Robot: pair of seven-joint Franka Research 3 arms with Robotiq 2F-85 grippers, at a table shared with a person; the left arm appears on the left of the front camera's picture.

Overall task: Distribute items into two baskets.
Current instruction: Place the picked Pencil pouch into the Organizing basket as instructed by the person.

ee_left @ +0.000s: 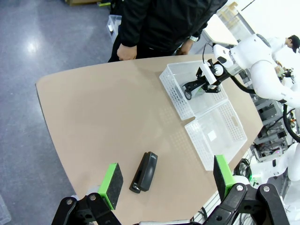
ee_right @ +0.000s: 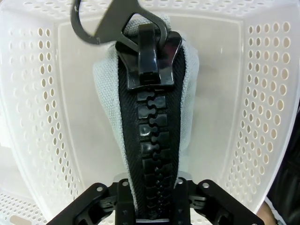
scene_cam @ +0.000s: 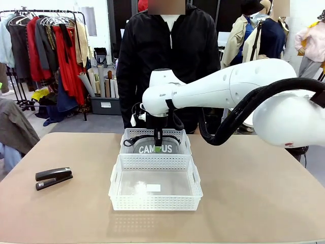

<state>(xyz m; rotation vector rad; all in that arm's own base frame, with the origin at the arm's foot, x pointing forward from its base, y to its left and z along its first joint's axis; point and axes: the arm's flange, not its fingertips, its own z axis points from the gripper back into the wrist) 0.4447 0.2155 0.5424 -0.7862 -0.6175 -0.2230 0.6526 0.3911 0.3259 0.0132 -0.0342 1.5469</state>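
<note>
The grey CAMPUS pouch [scene_cam: 171, 147] stands on edge, zip upward, in the far basket [scene_cam: 127, 142] near the desk's [scene_cam: 254, 188] far edge. The right fingers [scene_cam: 158, 147] flank its top; whether they clamp it cannot be told. The near basket [scene_cam: 155, 203] touches the far one's front. The stapler [scene_cam: 54, 178] lies by the left edge, below the left fingers [ee_left: 111, 183], which are spread wide apart.

White "CAMPUS" on grey pouch [scene_cam: 143, 145]
</note>
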